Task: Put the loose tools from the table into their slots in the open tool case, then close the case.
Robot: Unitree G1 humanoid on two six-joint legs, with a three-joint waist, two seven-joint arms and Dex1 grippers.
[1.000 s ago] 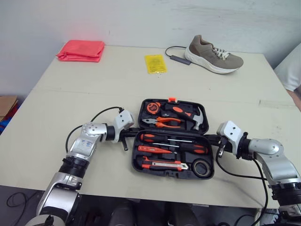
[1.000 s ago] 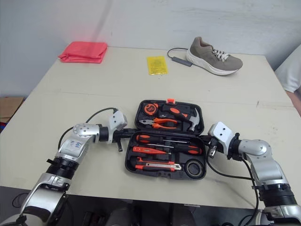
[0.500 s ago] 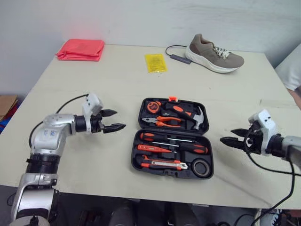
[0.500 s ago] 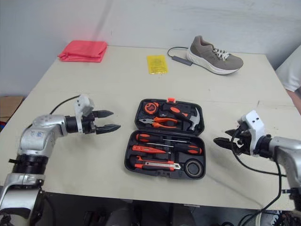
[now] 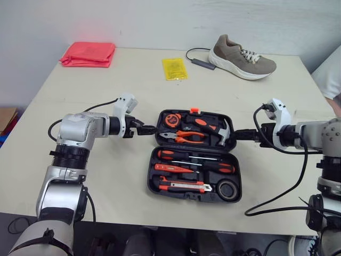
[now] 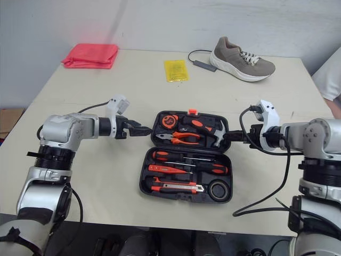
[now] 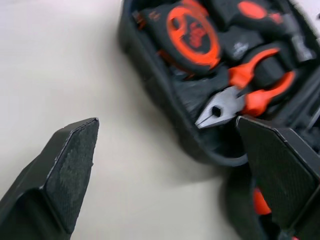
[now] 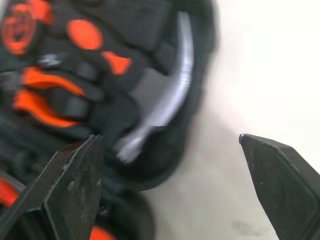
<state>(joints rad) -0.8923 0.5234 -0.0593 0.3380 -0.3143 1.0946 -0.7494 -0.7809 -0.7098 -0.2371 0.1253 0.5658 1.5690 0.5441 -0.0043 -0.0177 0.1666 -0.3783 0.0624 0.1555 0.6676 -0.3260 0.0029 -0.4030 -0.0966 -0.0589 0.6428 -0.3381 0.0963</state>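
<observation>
Both arms have swung in, so the left gripper (image 5: 152,129) and right gripper (image 5: 237,134), fingers spread and empty, flank the tool case (image 5: 151,173); every tool looks slotted, leaving only the closing.

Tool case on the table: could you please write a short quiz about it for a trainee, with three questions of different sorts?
1. True or false: the tool case is already closed.
2. Short answer: which tool in the case lies nearest the right end effector?
3. Choose one: the left end effector is
A. open, at the edge of the case
B. shut, at the edge of the case
C. shut, far from the case

Key
1. False: both halves lie open and flat.
2. The hammer.
3. A.
</observation>
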